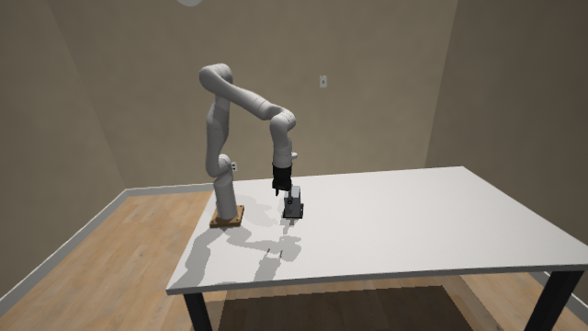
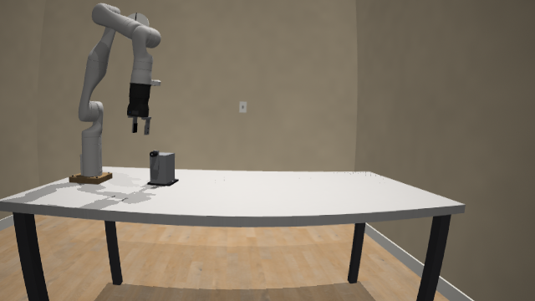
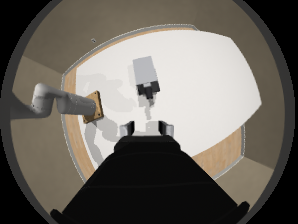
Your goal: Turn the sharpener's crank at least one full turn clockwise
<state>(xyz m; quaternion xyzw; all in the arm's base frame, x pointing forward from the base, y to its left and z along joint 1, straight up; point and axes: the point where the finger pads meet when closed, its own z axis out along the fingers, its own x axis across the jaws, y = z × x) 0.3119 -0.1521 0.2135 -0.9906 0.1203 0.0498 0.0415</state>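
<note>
The sharpener [image 1: 294, 199] [image 2: 164, 167] [image 3: 144, 70] is a small grey box on a black base, standing on the white table [image 1: 413, 221] [image 2: 292, 192] [image 3: 213, 76] near the arm's base. Its crank, with a dark knob [image 1: 290, 200] [image 2: 154, 154] [image 3: 148, 90], is on the side facing the table's front-left. My gripper [image 1: 277, 192] [image 2: 140, 130] [image 3: 146, 125] is open and empty. It points down and hangs above the sharpener, a little to the crank side, well clear of the knob.
The arm's wooden base plate [image 1: 226, 222] [image 2: 90, 177] [image 3: 96, 104] sits at the table's left end close to the sharpener. The table edge and the wooden floor lie just beyond it.
</note>
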